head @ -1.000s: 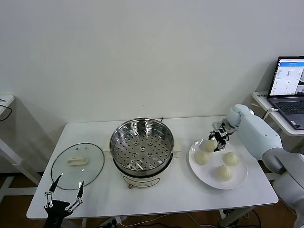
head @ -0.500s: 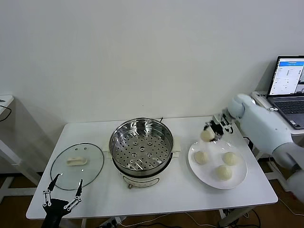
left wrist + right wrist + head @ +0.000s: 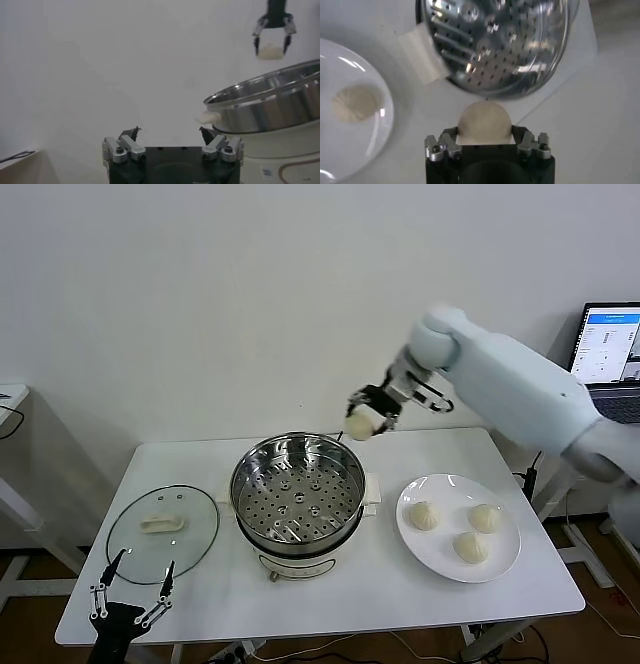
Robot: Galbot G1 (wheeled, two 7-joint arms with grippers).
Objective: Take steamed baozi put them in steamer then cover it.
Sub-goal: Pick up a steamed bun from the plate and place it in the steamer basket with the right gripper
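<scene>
I have the right gripper [image 3: 362, 416] up in the air above the far right edge of the steamer [image 3: 298, 496], its fingers clamped on one steamed baozi [image 3: 359, 425]. From the right wrist view the bun [image 3: 484, 121] sits between the two fingers, with the steamer's perforated tray [image 3: 495, 40] below and ahead of it. The bun is clear of the pot, not touching the rim.

The steamer itself is a shiny steel pot on a cream-white base, standing on the white table [image 3: 400, 599]. I see only the perforated tray [image 3: 300, 496] inside it; it holds no buns.

Right of the steamer lies a flat white plate [image 3: 504, 559] with three baozi on it: one nearest the steamer [image 3: 425, 515], one farther right [image 3: 486, 518], and one toward the table's front edge [image 3: 471, 547]. They sit apart from one another.

Left of the steamer, the glass cover [image 3: 163, 532] lies flat on the table, its cream-white handle [image 3: 163, 523] facing up, apart from the pot.

My left gripper [image 3: 134, 596] is held up in the air at the front edge of the table, just in front of the cover, fingers spread wide and holding nothing.
</scene>
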